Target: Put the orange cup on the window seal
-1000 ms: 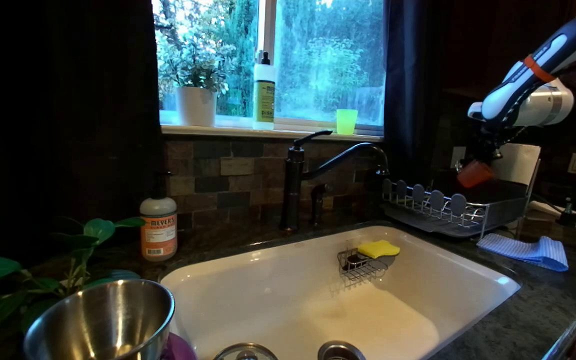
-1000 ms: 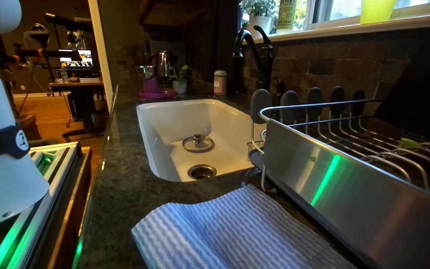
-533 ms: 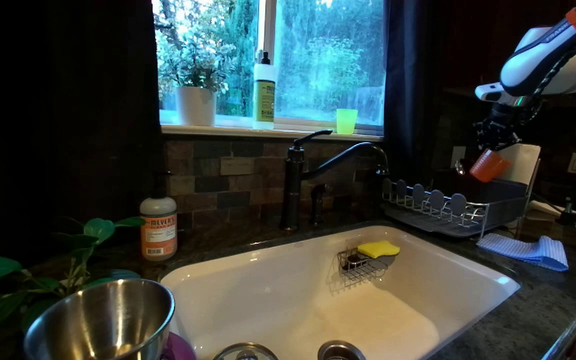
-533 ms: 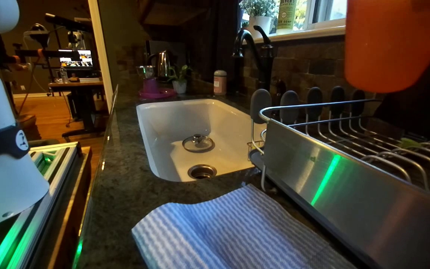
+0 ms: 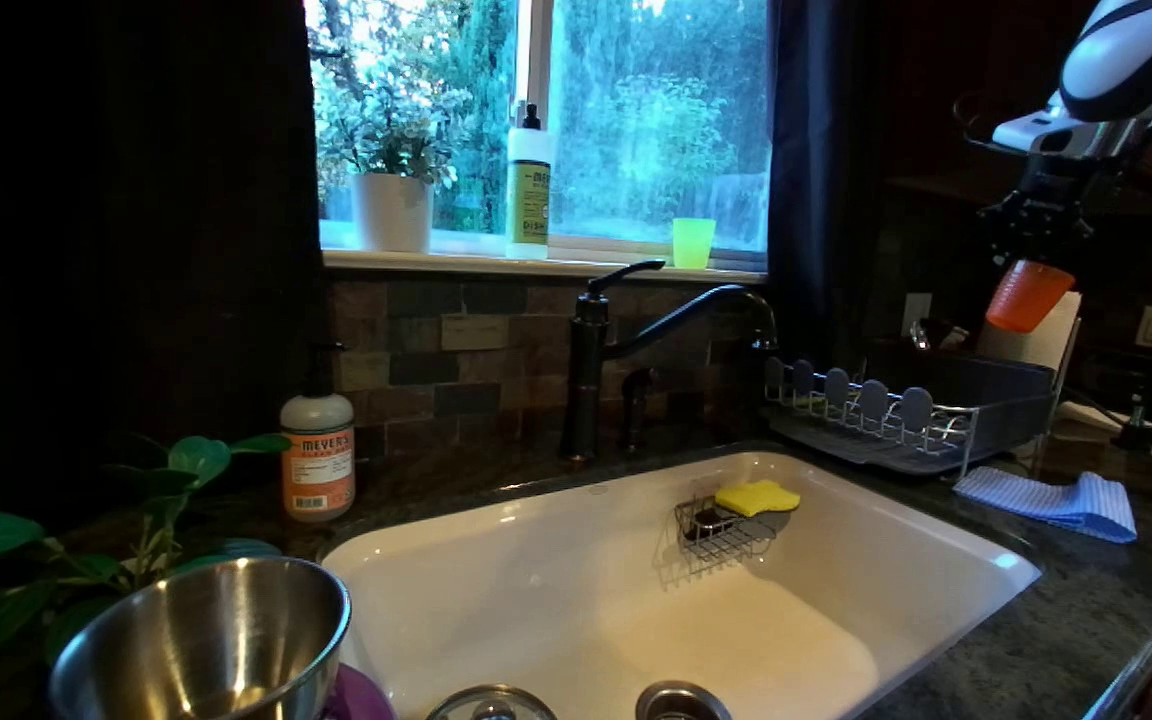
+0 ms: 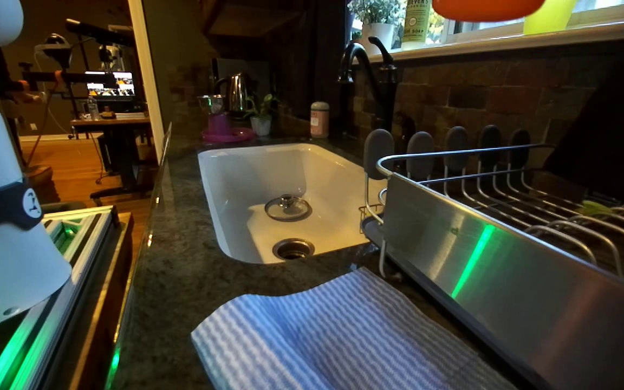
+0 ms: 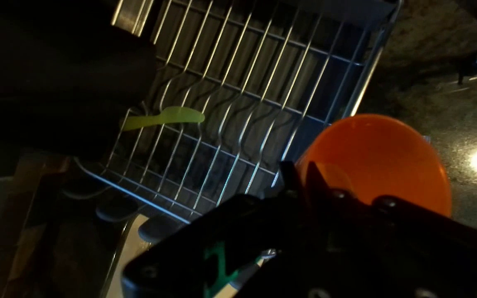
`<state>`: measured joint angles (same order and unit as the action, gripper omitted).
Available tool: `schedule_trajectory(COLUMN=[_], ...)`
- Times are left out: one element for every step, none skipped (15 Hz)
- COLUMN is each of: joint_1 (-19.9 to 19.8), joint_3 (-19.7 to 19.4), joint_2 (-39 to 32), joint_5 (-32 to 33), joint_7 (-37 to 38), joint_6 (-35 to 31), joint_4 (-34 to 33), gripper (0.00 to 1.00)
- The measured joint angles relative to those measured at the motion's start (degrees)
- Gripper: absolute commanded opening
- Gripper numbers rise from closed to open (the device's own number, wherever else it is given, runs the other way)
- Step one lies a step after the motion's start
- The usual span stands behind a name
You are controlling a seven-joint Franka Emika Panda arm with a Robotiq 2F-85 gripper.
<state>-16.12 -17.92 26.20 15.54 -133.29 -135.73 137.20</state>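
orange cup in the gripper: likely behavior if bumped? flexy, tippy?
The orange cup probably weighs little and flexes somewhat: its wall looks like thin plastic. Bumped in the air, it may pivot, since the gripper seems to pinch just one side of its rim. Standing, it could tip, as it narrows toward the base.
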Motion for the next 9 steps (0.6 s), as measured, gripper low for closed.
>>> schedule_trajectory(joint_1=[0.65, 0.97, 1.03, 1.03, 1.03, 1.30, 2.00, 3.24, 4.85], joint_3=[0.01, 0.01, 0.00, -0.03, -0.04, -0.15, -0.23, -0.05, 0.54], joint_2=[0.59, 0.80, 0.79, 0.76, 0.71, 0.70, 0.69, 0.66, 0.58], joint_5=[0.00, 0.00, 0.00, 0.00, 0.00, -0.20, -0.21, -0.21, -0.21], joint_7=[-0.60, -0.89, -1.04, -1.14, -1.07, -1.13, -1.99, -3.02, -3.58], joint_6=[0.28, 0.33, 0.33, 0.34, 0.34, 0.19, -1.04, -2.62, -3.50], joint_4=[0.00, 0.00, 0.01, 0.02, -0.01, -0.02, -0.06, -0.41, -1.22], gripper=[0.07, 0.07, 0.02, 0.02, 0.02, 0.02, 0.02, 0.02, 0.02])
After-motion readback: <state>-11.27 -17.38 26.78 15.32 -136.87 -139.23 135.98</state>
